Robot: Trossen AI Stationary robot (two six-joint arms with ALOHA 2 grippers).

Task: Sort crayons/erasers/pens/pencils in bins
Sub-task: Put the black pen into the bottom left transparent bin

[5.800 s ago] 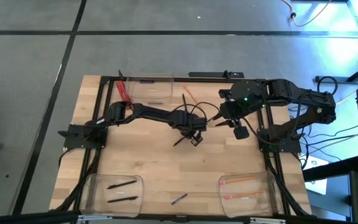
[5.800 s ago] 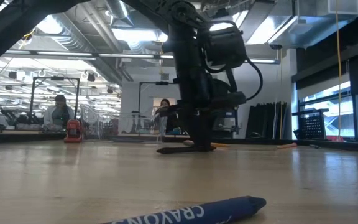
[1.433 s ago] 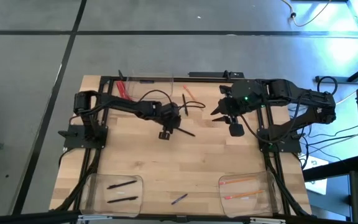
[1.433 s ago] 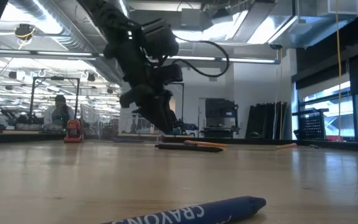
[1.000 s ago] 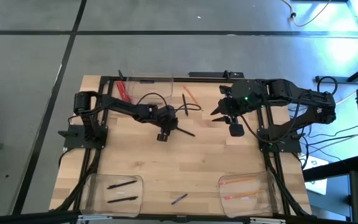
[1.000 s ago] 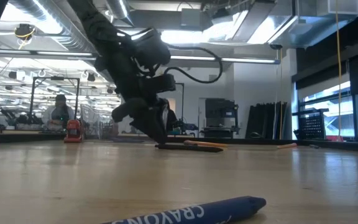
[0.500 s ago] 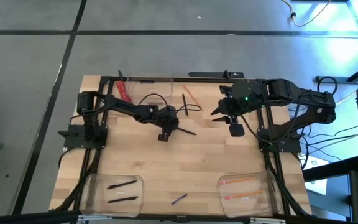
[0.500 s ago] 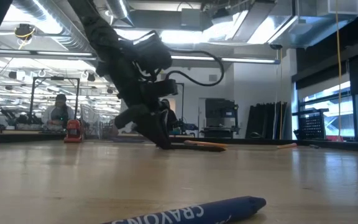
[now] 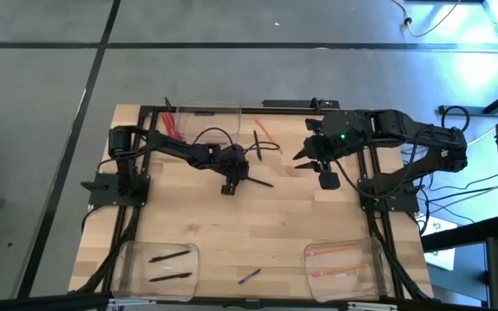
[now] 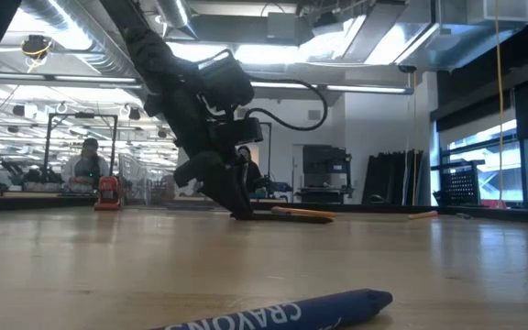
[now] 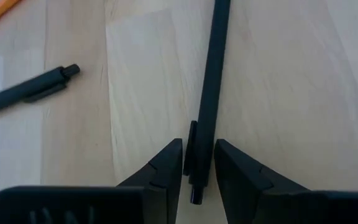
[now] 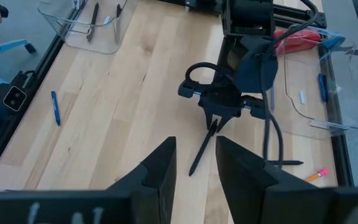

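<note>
Left gripper (image 9: 236,175) is down at the table's middle, its jaws straddling the end of a black pen (image 11: 209,93).

Its fingers (image 11: 160,171) stand on either side of the pen, which lies flat on the wood; whether they press it or only bracket it cannot be told. A second pen (image 11: 27,93) lies on the table just beside it, farther off to one side. Right gripper (image 9: 305,155) hangs above the far right of the table with a gap between its fingers, holding nothing. Two pens lie in the near-left bin (image 9: 128,263), pencils (image 9: 331,250) in the near-right bin (image 9: 374,268), and one crayon (image 9: 249,276) lies on the wood between them. The far bin (image 9: 232,130) sits at the far edge, beside red strips (image 9: 169,125).
</note>
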